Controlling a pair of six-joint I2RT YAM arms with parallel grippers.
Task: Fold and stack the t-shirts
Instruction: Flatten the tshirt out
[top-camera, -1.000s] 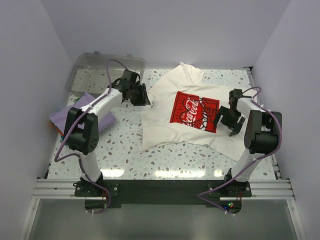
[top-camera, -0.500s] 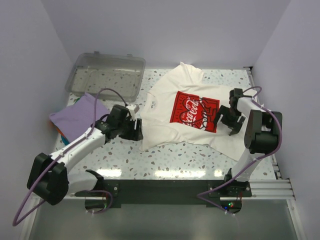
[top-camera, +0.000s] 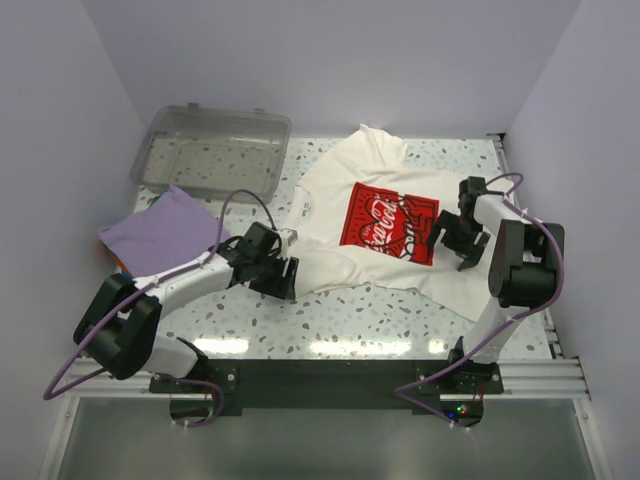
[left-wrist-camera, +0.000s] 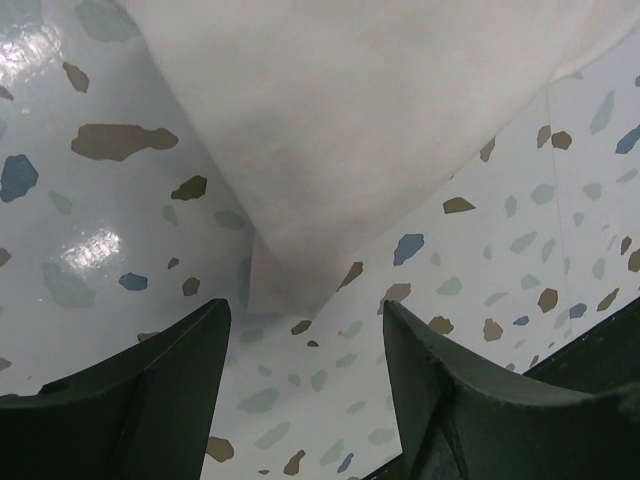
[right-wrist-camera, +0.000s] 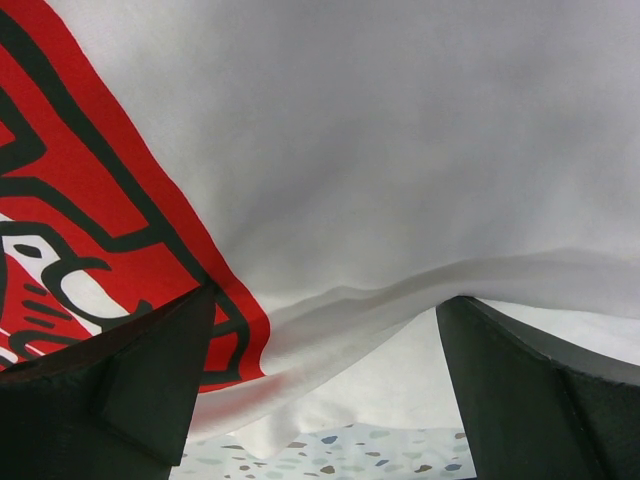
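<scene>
Softly rumpled, the cream t-shirt (top-camera: 330, 190) lies on the speckled table (top-camera: 390, 312), left hand (top-camera: 283, 276) and right hand (top-camera: 452, 246) both released.

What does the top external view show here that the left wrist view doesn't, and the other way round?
Only top external: the clear plastic bin, the lavender t-shirt lying near it, the right gripper open over the cream t-shirt, and the red logo.
Only left wrist: the cream t-shirt's corner lying flat on the table just ahead of the fingers, not pinched.
Both: the cream t-shirt, the speckled table and the open left gripper.
</scene>
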